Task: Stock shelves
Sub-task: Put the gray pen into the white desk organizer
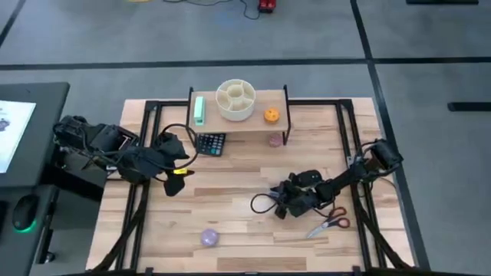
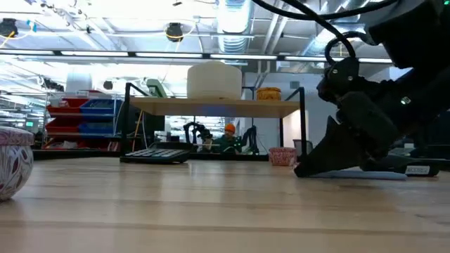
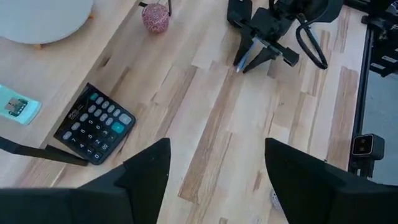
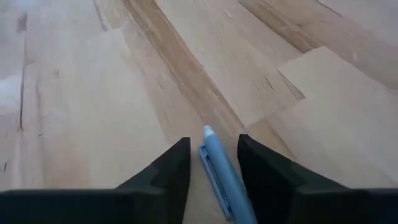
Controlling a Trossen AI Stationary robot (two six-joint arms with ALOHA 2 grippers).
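right hand (image 4: 212, 163) low on tabletop (image 1: 230, 192), open, straddling blue pen (image 4: 219, 171) | risk: pen rolls or slips as fingers close | left hand (image 3: 214, 171) open, waiting

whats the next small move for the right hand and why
Probably close the right hand on the blue pen. The pen lies on the tabletop between its open fingers, not yet pinched, and it has to be gripped before it can go to the shelf.
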